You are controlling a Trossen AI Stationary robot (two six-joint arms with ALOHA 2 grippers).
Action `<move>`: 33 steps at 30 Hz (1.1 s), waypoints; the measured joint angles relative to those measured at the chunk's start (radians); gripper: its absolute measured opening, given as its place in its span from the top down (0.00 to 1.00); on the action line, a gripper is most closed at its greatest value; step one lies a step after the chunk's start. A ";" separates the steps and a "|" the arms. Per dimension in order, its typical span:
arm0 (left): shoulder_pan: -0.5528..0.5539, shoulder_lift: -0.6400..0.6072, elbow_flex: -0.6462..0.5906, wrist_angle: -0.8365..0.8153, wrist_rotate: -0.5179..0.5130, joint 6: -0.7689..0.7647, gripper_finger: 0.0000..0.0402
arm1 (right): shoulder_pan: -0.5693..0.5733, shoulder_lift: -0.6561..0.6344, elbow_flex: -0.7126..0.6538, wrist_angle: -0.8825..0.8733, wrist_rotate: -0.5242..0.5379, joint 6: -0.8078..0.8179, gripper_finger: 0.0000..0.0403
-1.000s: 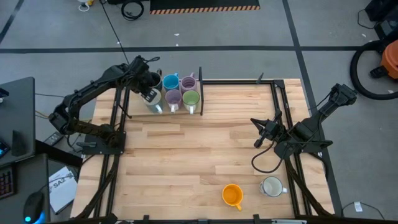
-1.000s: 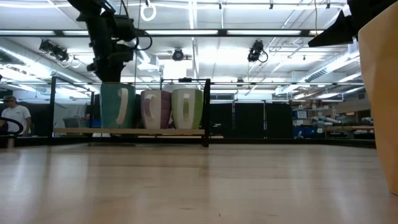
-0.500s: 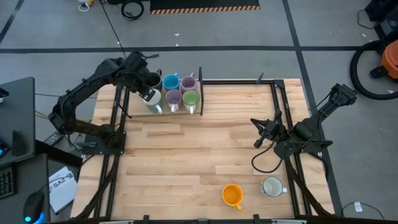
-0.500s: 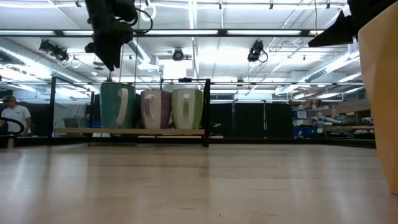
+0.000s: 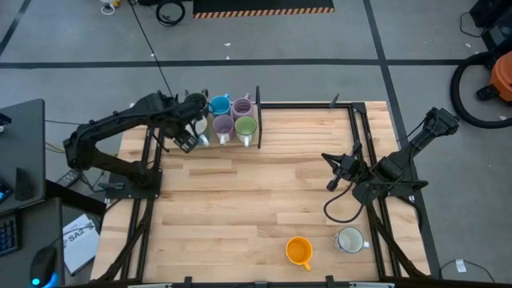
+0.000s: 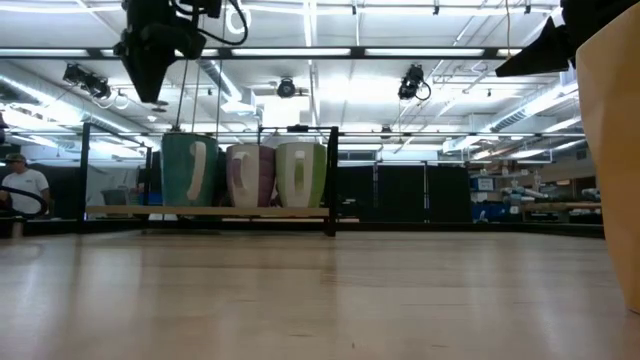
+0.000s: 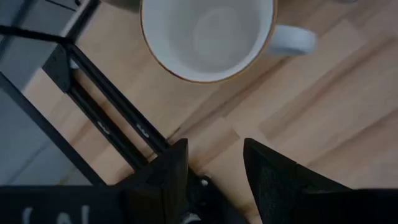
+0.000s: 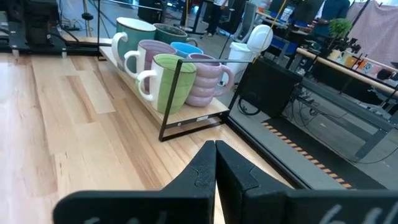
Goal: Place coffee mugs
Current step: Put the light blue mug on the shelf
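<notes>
Six coffee mugs are seen gathered at the far left corner of the wooden table [image 5: 240,208], against a black frame post: a teal mug [image 7: 208,37] at the outer end of the near row, then a lilac mug [image 5: 223,126] and a green mug [image 5: 246,126], with a dark brown mug [image 5: 194,102], a blue mug [image 5: 218,105] and a second lilac mug [image 5: 242,103] behind them. The left gripper [image 5: 186,138] is held above the table just beside the teal mug, its fingers [image 7: 165,177] parted by a narrow gap and nothing carried between them. The right gripper [image 5: 334,170] is parked over the right side of the table, well apart from every mug, its fingers [image 8: 205,177] pressed together and empty. Two mugs are not yet grouped with the others: an orange mug [image 5: 298,250] and a white mug [image 5: 350,239], both near the front edge on the right. The mugs appear to be glazed ceramic, so they are judged rigid, fairly heavy for their size, smooth enough to slip in a loose grip, and liable to chip if knocked against a neighbour or the frame. A hold across the rim wall, one finger inside and one outside, is judged the surest, with the handle left clear.
</notes>
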 joint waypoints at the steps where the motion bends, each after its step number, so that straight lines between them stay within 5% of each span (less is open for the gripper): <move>1: -0.011 0.000 -0.018 0.007 -0.008 -0.005 0.60 | 0.000 0.000 0.000 0.000 0.000 0.000 0.97; 15: -0.003 -0.089 -0.425 0.265 -0.193 0.076 0.60 | 0.000 0.000 0.000 0.005 -0.026 0.000 0.97; 26: -0.004 -0.252 -0.452 0.356 -0.209 0.361 0.60 | 0.000 0.000 0.000 0.013 -0.021 0.000 0.97; 33: -0.003 -0.247 -0.458 0.392 -0.289 0.578 0.60 | 0.000 0.000 0.000 0.052 -0.022 -0.038 0.97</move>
